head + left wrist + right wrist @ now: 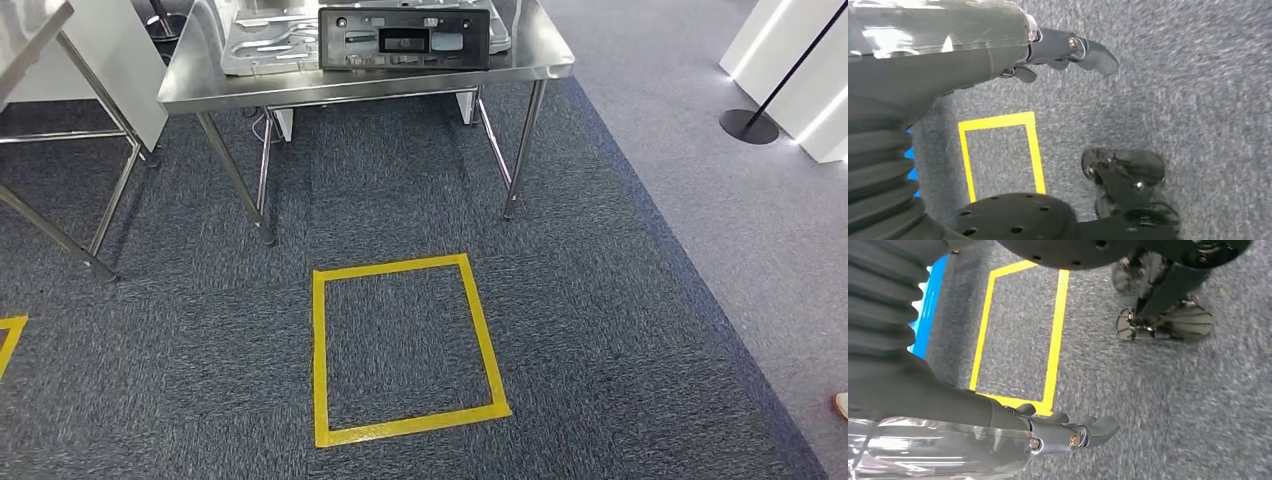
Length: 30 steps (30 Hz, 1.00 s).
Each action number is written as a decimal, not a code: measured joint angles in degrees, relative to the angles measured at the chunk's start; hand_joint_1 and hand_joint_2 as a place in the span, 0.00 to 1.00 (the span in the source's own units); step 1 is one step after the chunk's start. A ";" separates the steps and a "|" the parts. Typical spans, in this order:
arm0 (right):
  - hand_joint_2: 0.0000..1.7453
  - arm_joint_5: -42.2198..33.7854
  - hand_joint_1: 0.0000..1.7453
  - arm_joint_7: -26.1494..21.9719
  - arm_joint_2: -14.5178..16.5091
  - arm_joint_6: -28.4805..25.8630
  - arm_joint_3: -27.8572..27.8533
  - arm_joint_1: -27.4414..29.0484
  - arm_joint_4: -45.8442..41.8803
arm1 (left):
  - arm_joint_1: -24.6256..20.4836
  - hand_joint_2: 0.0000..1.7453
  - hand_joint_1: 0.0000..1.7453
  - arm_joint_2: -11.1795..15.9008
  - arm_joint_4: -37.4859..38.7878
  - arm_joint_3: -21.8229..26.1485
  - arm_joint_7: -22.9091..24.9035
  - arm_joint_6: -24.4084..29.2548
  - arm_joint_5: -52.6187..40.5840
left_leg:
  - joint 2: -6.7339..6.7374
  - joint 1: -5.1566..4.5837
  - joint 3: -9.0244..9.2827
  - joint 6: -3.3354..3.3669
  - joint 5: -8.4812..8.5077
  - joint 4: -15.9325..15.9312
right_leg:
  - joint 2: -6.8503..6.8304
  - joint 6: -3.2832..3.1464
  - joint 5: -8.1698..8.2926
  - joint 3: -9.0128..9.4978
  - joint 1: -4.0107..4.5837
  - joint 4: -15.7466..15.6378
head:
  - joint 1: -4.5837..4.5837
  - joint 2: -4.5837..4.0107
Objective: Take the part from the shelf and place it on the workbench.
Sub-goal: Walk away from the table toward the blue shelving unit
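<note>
your left hand (1063, 52) and right hand (1068, 432) hang empty with fingers loosely spread over carpet, while the black part (404, 38) already rests on the table (200, 85) at twelve o'clock, so placing looks done.

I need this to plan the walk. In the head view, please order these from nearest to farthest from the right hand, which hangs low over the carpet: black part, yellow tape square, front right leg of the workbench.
From the right hand:
1. yellow tape square, on the carpet just ahead.
2. front right leg, beyond the square.
3. black part, up on the workbench, at its front edge.
</note>
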 joint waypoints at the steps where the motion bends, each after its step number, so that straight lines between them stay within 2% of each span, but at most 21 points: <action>1: 0.50 -0.62 0.00 -0.01 -0.23 0.13 0.37 0.03 -0.33 | 0.57 0.50 0.00 0.15 0.00 -1.27 0.02 -0.19 1.53 | 0.00 0.38 -1.80 -0.39 -1.50 3.77 | -0.05 0.01 0.01 -0.05 -0.02 0.01 | 0.00 0.00; 2: 0.25 -1.27 0.00 -0.02 -0.43 0.22 0.74 0.05 -0.79 | 1.25 0.25 0.00 0.31 0.01 -2.53 0.04 -0.37 3.06 | 0.01 0.77 -3.04 -0.74 -2.08 6.31 | -0.10 0.05 0.03 -0.06 -0.07 0.02 | 0.01 0.00; 3: 0.00 -1.90 0.00 -0.03 -0.61 0.28 1.13 0.06 -1.36 | 1.99 0.00 0.00 0.44 0.01 -3.80 0.07 -0.56 4.57 | 0.02 1.14 -3.35 -1.06 -1.53 6.83 | -0.13 0.15 0.05 -0.06 -0.16 0.06 | 0.01 0.00; 4: 0.00 -2.54 0.00 -0.06 -0.72 0.33 1.51 0.05 -2.02 | 2.74 0.00 0.00 0.56 0.02 -5.01 0.09 -0.76 6.00 | 0.04 1.50 -2.59 -1.34 0.05 5.08 | -0.14 0.32 0.06 -0.04 -0.32 0.13 | 0.00 0.00; 6: 0.00 -3.76 0.00 -0.16 -0.85 0.45 2.26 -0.01 -3.46 | 4.04 0.00 0.00 0.79 0.03 -7.36 0.11 -1.14 8.72 | 0.14 2.03 0.82 -1.86 4.00 -2.46 | -0.12 1.02 -0.02 -0.03 -0.62 0.41 | 0.00 0.00; 7: 0.00 -4.37 0.00 -0.22 -0.87 0.51 2.62 -0.04 -4.13 | 4.54 0.00 0.00 0.91 0.05 -8.61 0.11 -1.31 10.09 | 0.04 2.07 2.18 -1.73 5.24 -5.68 | -0.11 1.49 -0.07 -0.11 -0.65 0.60 | 0.01 0.00; 9: 0.00 -5.61 0.00 -0.27 -0.88 0.56 3.43 -0.02 -5.26 | 5.47 0.00 0.00 1.16 0.08 -11.23 0.13 -1.68 13.00 | -0.17 1.84 3.01 -1.01 5.86 -8.40 | -0.12 2.45 0.05 -0.33 -0.55 0.75 | 0.02 0.00; 11: 0.00 -6.88 0.00 -0.29 -0.88 0.63 4.31 0.26 -6.05 | 6.37 0.00 0.00 1.60 0.07 -13.86 0.14 -2.05 16.01 | -0.25 1.63 2.78 0.14 6.22 -8.60 | -0.10 3.26 0.25 -0.41 -0.71 0.62 | 0.01 0.00; 12: 0.00 -7.57 0.00 -0.30 -0.87 0.72 4.75 0.57 -6.35 | 6.70 0.00 0.00 1.85 0.03 -15.15 0.15 -2.20 17.51 | -0.20 1.60 2.76 0.65 6.47 -8.76 | -0.04 3.54 -0.17 -0.58 -0.85 1.02 | 0.02 0.00; 14: 0.00 -8.75 0.00 -0.31 -0.71 0.93 5.49 1.41 -6.64 | 6.94 0.00 0.00 2.24 -0.25 -17.52 0.15 -2.48 20.31 | -0.11 1.52 2.62 1.55 7.00 -9.07 | 0.09 3.67 -2.97 -2.18 -0.95 4.78 | 0.02 0.00; 16: 0.00 -9.76 0.00 -0.31 -0.37 1.03 6.07 2.42 -6.73 | 6.91 0.00 0.00 2.55 -0.79 -19.68 0.14 -2.80 22.56 | -0.06 1.10 2.22 2.01 7.23 -9.04 | 0.16 3.44 -6.83 -5.21 -0.73 11.76 | 0.01 0.00; 17: 0.00 -10.30 0.00 -0.31 -0.22 1.09 6.39 3.08 -6.72 | 6.88 0.00 0.00 2.72 -1.29 -20.80 0.15 -2.99 23.71 | -0.03 0.86 2.08 2.14 7.29 -9.01 | 0.18 3.30 -7.88 -6.37 -0.59 14.54 | 0.01 0.00; 18: 0.00 -10.85 0.00 -0.31 -0.14 1.16 6.71 3.90 -6.68 | 6.82 0.00 0.00 2.88 -1.88 -21.87 0.15 -3.14 24.92 | 0.00 0.62 1.97 2.23 7.32 -8.98 | 0.20 3.12 -7.90 -6.74 -0.46 15.68 | 0.01 0.00; 19: 0.00 -11.48 0.00 -0.31 -0.10 1.24 7.11 4.82 -6.53 | 6.69 0.00 0.00 3.08 -2.72 -23.18 0.16 -3.31 26.39 | -0.01 0.44 1.94 2.29 7.33 -8.93 | 0.20 2.86 -6.88 -6.07 -0.31 14.73 | 0.01 0.00; 21: 0.00 -12.79 0.00 -0.30 -0.08 1.34 7.89 6.65 -5.93 | 6.15 0.00 0.00 3.42 -4.70 -25.91 0.16 -3.66 29.46 | -0.14 0.23 1.97 2.29 7.33 -8.84 | 0.22 2.09 -3.50 -2.28 0.13 7.83 | 0.02 0.00; 23: 0.00 -13.97 0.00 -0.30 -0.08 1.40 8.54 8.16 -5.33 | 5.51 0.00 0.00 3.76 -6.38 -28.35 0.15 -4.02 32.26 | -0.21 0.01 1.82 1.99 7.30 -8.65 | 0.21 1.41 -1.68 0.65 0.63 1.91 | 0.02 0.00; 25: 0.00 -15.19 0.00 -0.31 -0.08 1.52 9.22 9.37 -5.13 | 5.27 0.00 0.00 4.09 -7.48 -30.63 0.16 -4.37 35.09 | -0.10 -0.05 1.60 1.45 7.34 -8.64 | 0.30 0.99 -1.50 1.02 0.96 0.68 | 0.01 0.00; 27: 0.00 -16.53 0.00 -0.33 -0.09 1.70 10.02 10.19 -5.24 | 5.65 0.00 0.00 4.57 -8.17 -33.27 0.20 -4.77 38.20 | -0.04 0.01 1.60 0.82 7.07 -8.43 | 0.28 0.42 -1.07 1.18 0.74 0.07 | 0.01 0.00; 28: 0.00 -17.20 0.00 -0.35 -0.13 1.79 10.38 10.36 -5.49 | 6.12 0.00 0.00 4.77 -8.32 -34.59 0.22 -4.98 39.71 | -0.05 0.07 1.27 0.47 6.27 -7.45 | 0.19 0.11 -0.82 1.31 0.56 -0.32 | 0.01 0.00; 29: 0.00 -17.84 0.00 -0.38 -0.21 1.92 10.72 10.36 -5.96 | 6.77 0.00 0.00 4.94 -8.36 -35.98 0.26 -5.17 41.26 | -0.06 0.20 0.42 0.10 4.78 -5.30 | 0.10 -0.16 -0.61 1.37 0.38 -0.66 | 0.01 0.00; 30: 0.25 -18.42 0.00 -0.42 -0.32 2.08 11.00 10.20 -6.64 | 7.60 0.00 0.00 5.03 -8.26 -37.16 0.31 -5.33 42.66 | -0.07 0.45 -0.97 -0.24 2.83 -2.07 | 0.05 -0.30 -0.52 1.36 0.38 -0.77 | 0.01 0.00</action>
